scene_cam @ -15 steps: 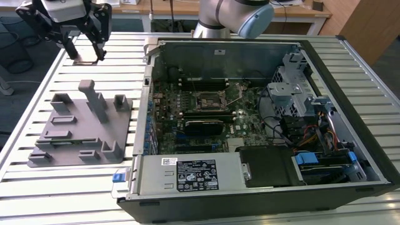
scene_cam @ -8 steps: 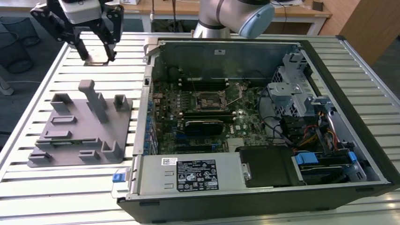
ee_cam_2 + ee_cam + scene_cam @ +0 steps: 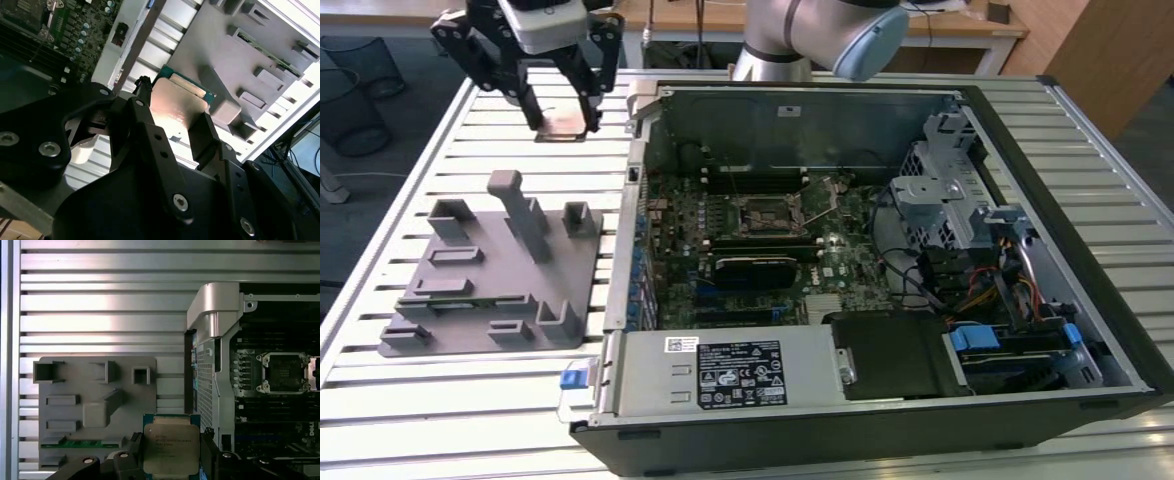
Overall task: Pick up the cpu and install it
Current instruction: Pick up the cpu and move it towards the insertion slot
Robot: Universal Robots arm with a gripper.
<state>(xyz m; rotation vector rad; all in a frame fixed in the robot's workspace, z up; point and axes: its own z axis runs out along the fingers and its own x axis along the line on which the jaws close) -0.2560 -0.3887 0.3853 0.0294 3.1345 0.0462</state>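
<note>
The cpu (image 3: 169, 446), a flat square chip with a pale metal top and a green edge, is held between the black fingers of my gripper (image 3: 170, 455), which is shut on it. In the exterior view the gripper (image 3: 564, 118) hangs above the slatted table at the far left, with the cpu (image 3: 564, 124) level between its fingertips. The second wrist view shows the cpu (image 3: 179, 107) from below, pinched by the two fingers. The open motherboard socket (image 3: 765, 212) with its metal frame lies inside the open computer case (image 3: 961, 100), off to the exterior view's right of the gripper. The socket (image 3: 283, 372) looks empty.
A grey plastic fixture tray (image 3: 487, 285) with upright posts and pockets sits on the slatted table (image 3: 480, 400) to the exterior view's left of the case. The case's raised wall (image 3: 640, 150) stands between gripper and motherboard. Drive cages and cables fill the case's right side.
</note>
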